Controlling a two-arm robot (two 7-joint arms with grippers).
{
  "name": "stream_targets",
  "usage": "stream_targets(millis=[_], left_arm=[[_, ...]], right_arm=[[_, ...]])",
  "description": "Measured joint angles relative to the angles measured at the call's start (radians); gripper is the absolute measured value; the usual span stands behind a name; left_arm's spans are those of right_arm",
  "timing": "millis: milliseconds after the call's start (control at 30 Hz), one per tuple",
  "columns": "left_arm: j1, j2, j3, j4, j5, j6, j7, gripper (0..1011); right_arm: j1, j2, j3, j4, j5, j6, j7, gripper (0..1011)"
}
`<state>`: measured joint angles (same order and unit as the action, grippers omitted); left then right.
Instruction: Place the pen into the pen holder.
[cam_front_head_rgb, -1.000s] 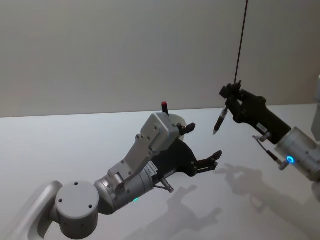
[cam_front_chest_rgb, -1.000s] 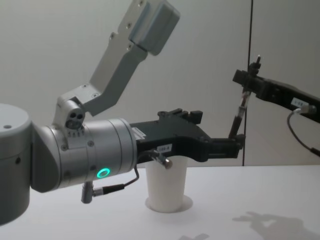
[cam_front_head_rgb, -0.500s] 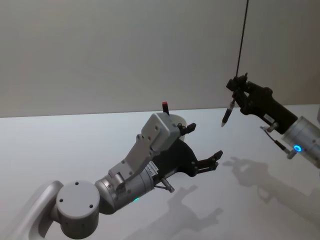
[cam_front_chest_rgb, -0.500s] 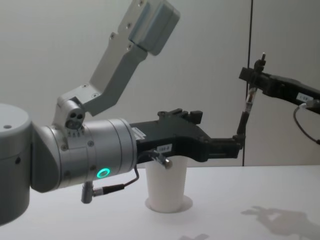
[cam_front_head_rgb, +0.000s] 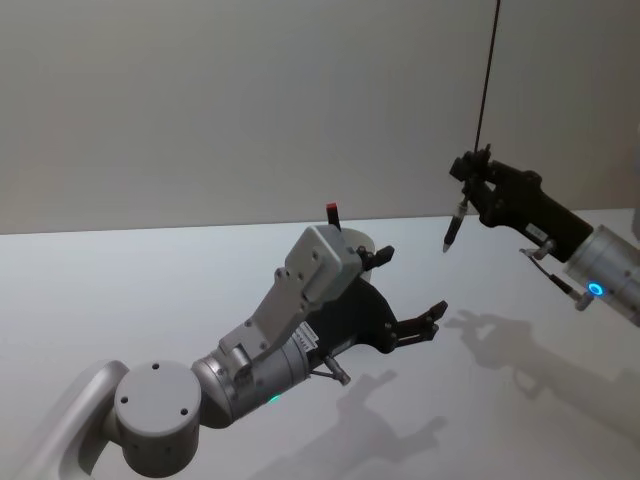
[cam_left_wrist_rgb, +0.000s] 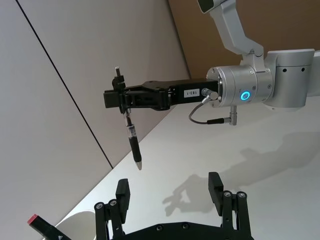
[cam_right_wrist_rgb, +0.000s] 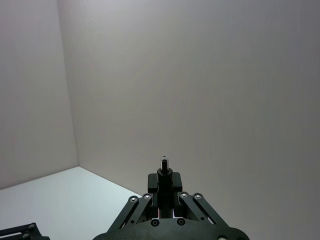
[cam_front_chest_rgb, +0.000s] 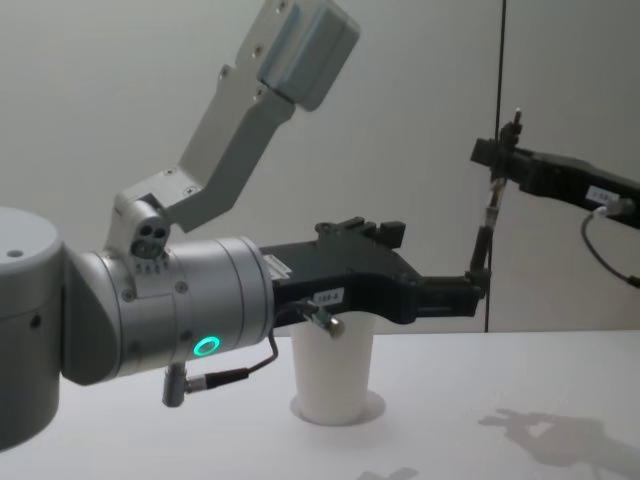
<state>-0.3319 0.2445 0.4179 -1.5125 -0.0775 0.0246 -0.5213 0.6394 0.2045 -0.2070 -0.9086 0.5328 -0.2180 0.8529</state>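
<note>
The right gripper (cam_front_head_rgb: 463, 183), fingers clenched on the pen (cam_front_head_rgb: 454, 226), has lifted and now holds high, well right of the cup (cam_front_chest_rgb: 332, 368). Left gripper (cam_front_head_rgb: 405, 297) hovers released. Carry the pen left.

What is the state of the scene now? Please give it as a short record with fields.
pen: held up in the air by the right gripper, tip down
pen holder: white cup standing upright on the table, partly behind the left arm
left gripper: open, empty, raised above the table near the cup
right gripper: shut on the pen near its upper end
pen in holder: not yet
</note>
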Motion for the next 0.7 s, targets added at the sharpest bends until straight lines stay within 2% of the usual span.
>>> stream_targets(millis=[367, 700], left_arm=[[0.0, 0.0, 0.0, 0.0, 0.0, 0.0, 0.0, 1000], [0.0, 0.0, 0.0, 0.0, 0.0, 0.0, 0.0, 1000]], right_arm=[[0.025, -0.019, -0.026, 0.04, -0.009, -0.011, 0.003, 147], [0.062, -0.043, -0.049, 0.102, -0.015, -0.054, 0.01, 147]])
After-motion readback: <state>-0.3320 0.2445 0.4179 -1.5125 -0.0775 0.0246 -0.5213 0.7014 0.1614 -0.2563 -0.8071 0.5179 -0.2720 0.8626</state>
